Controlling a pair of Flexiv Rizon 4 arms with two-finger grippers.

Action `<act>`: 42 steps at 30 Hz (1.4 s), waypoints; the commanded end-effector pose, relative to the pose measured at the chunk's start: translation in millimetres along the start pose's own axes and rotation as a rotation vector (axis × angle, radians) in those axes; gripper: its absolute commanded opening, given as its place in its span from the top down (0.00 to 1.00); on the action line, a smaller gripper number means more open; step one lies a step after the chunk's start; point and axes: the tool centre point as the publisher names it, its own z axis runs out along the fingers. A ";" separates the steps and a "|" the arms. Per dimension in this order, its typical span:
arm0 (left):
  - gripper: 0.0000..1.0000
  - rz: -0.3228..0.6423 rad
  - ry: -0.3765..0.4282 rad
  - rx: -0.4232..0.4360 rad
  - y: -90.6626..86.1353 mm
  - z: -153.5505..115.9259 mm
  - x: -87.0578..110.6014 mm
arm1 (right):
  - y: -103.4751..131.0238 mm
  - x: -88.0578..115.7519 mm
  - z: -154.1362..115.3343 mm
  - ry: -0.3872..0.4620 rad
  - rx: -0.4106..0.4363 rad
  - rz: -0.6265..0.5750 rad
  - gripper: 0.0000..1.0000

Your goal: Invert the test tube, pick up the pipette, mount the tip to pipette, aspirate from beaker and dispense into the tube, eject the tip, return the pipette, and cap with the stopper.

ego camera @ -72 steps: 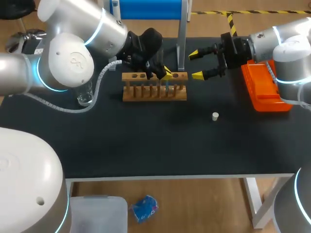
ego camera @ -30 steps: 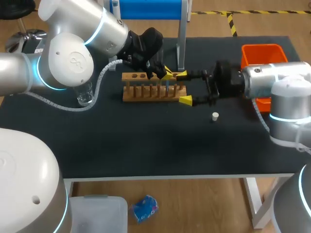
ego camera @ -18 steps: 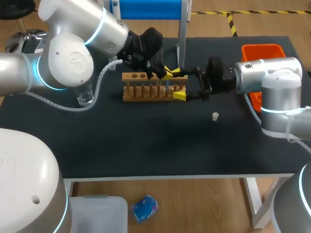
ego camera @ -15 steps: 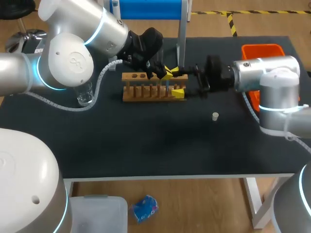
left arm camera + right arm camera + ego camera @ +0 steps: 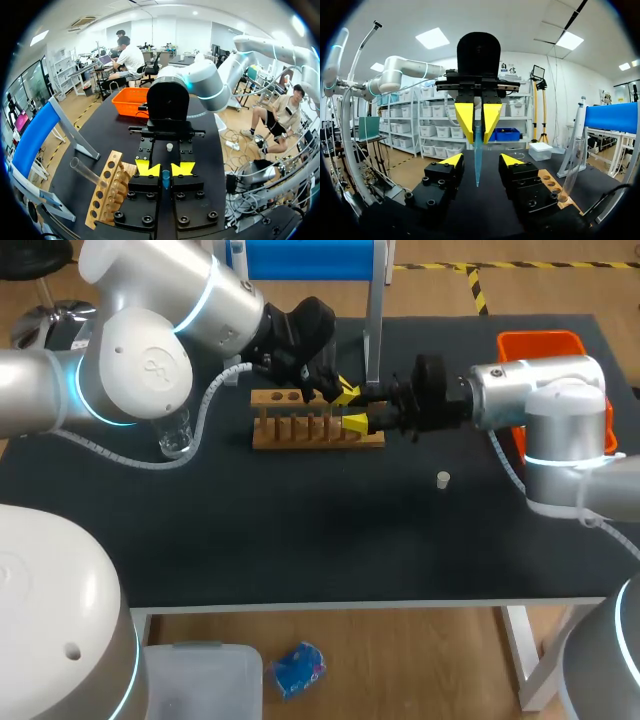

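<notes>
Head view: at the upper middle of the table [image 5: 300, 530], over the wooden rack [image 5: 318, 430], the left gripper [image 5: 165, 169] pinches a slim blue tube [image 5: 477, 155]. The right gripper [image 5: 482, 160], fingers wide, brackets it. Closing off-centre could knock the tube crooked or loose.

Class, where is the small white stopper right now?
In the head view the stopper lies on the table, right of the wooden rack and in front of the right arm.
</notes>
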 end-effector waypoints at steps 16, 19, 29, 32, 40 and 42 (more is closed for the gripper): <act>1.00 -0.001 0.002 -0.005 -0.8 -0.6 -0.4 | 1.8 3.2 4.7 0.016 -0.006 -0.003 0.77; 1.00 -0.001 0.002 -0.005 -0.8 -0.6 -0.4 | 1.7 3.3 4.9 0.019 -0.008 0.001 1.00; 1.00 -0.001 0.002 -0.005 -0.8 -0.6 -0.4 | 1.7 4.1 5.2 0.024 -0.009 0.006 1.00; 1.00 -0.001 0.002 -0.005 -0.8 -0.6 -0.4 | 1.5 4.0 4.7 0.022 -0.009 0.006 1.00; 0.00 -0.001 0.002 -0.005 -0.8 -0.6 -0.4 | 1.3 4.4 -0.4 0.019 -0.006 0.003 1.00; 0.00 -0.001 0.002 -0.005 -0.8 -0.6 -0.4 | 1.6 5.8 -4.2 0.019 -0.005 0.003 1.00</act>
